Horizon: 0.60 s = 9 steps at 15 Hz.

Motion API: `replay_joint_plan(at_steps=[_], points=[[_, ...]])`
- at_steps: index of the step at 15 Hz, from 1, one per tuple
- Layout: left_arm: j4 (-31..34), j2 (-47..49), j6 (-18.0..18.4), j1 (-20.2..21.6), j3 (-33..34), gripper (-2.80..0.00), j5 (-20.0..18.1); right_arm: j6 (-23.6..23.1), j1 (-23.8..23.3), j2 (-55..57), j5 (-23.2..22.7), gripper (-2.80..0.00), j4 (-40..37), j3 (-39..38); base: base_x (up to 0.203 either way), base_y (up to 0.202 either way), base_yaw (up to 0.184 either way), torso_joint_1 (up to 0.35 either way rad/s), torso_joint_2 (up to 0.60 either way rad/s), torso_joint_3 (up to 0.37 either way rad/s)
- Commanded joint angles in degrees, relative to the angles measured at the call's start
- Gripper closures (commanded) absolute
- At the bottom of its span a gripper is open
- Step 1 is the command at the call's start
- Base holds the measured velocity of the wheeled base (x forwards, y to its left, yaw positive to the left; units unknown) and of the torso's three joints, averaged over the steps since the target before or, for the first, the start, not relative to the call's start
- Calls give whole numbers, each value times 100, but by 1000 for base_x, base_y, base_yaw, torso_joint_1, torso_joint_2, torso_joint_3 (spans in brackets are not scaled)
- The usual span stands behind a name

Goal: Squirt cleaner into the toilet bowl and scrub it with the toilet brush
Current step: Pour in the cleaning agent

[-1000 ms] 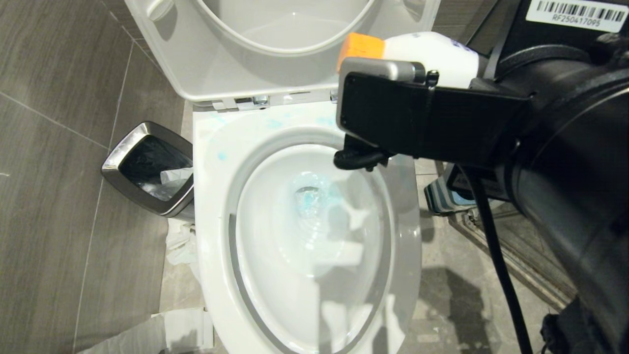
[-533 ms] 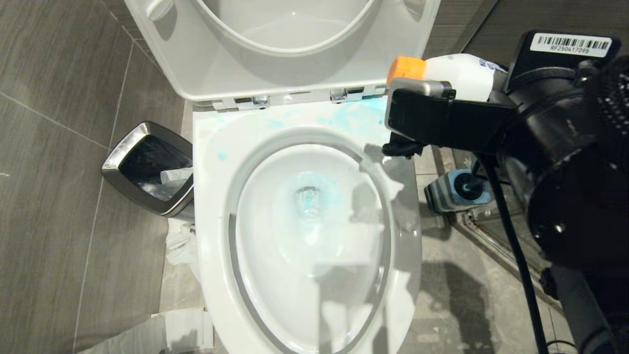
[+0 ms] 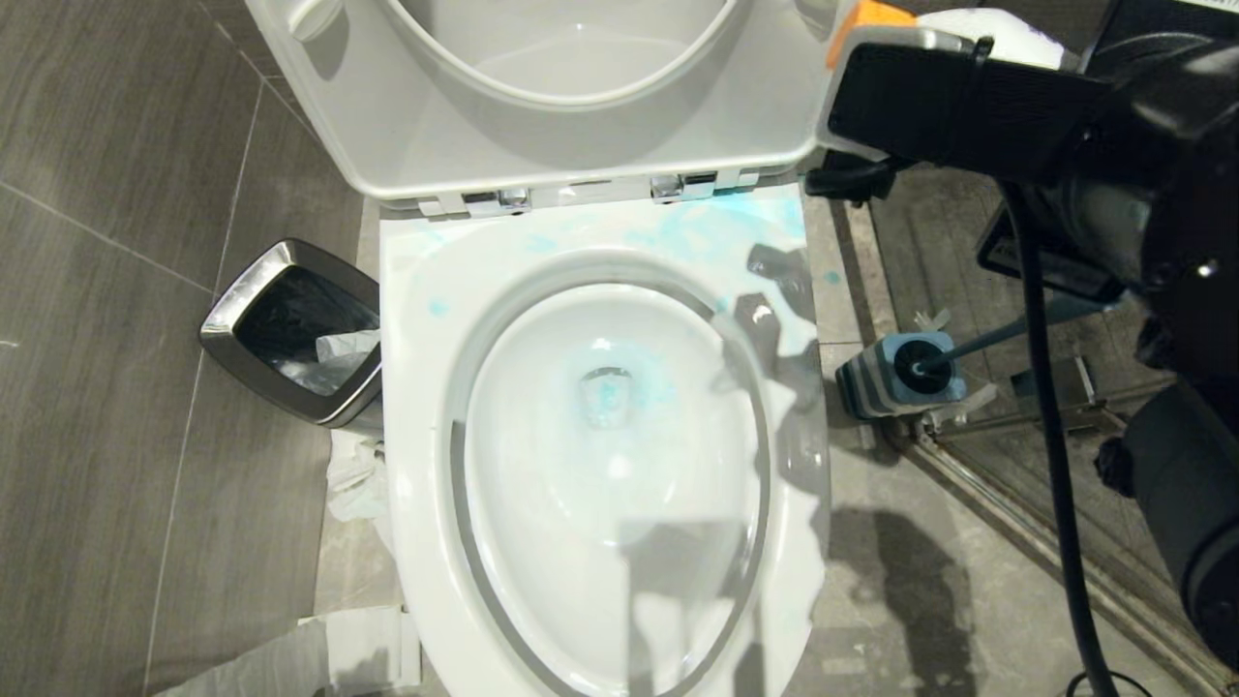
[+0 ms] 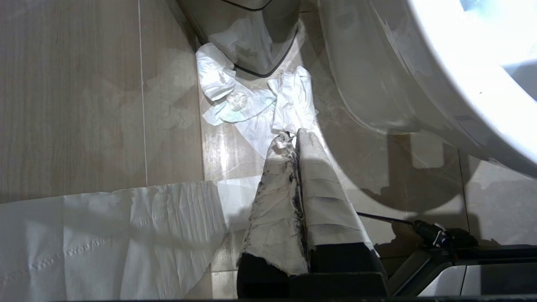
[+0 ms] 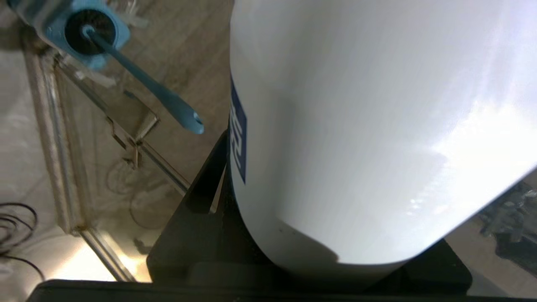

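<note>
The white toilet bowl (image 3: 542, 503) stands open, with blue cleaner pooled at its drain (image 3: 608, 395) and smeared on the seat's rear right (image 3: 707, 227). My right gripper (image 3: 876, 106) is shut on the white cleaner bottle (image 5: 377, 126), whose orange cap (image 3: 864, 15) shows beside the raised lid's right edge; one dark finger (image 5: 207, 176) presses its side. The blue toilet brush handle (image 3: 978, 344) leans out of its blue holder (image 3: 905, 373) on the floor to the right of the toilet. My left gripper (image 4: 293, 135) is shut, empty and parked low beside the toilet's base.
A steel-rimmed waste bin (image 3: 295, 329) stands left of the toilet, with crumpled tissue (image 3: 353, 479) and a paper strip (image 4: 105, 235) on the floor. The lid (image 3: 581, 145) is up. A metal floor rail (image 3: 1016, 528) runs behind the brush holder; my arm's cable (image 3: 1050, 445) hangs there.
My right arm has swung the bottle from over the bowl to the right and farther back, past the seat's rear corner. The brush holder is now uncovered. The left arm is still.
</note>
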<state>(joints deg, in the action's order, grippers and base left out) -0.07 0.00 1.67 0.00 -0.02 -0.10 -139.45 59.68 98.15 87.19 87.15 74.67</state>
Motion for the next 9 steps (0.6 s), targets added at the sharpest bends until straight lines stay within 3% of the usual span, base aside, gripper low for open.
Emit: replay_joint_plan(at_steps=[1, 6, 9], points=[[-1, 0, 0, 0, 2, 0, 1, -87, 87, 173, 48, 0, 51, 647, 0, 0, 0, 0, 0, 0], [-1, 0, -35, 0, -1, 0, 1, -410, 47, 653, 48, 0, 14, 2453, 0, 0, 0, 0, 0, 0], [-1, 0, -149, 0, 2, 0, 10, -1710, 74, 1020, 48, 0, -125, 3194, 0, 0, 0, 0, 0, 0]])
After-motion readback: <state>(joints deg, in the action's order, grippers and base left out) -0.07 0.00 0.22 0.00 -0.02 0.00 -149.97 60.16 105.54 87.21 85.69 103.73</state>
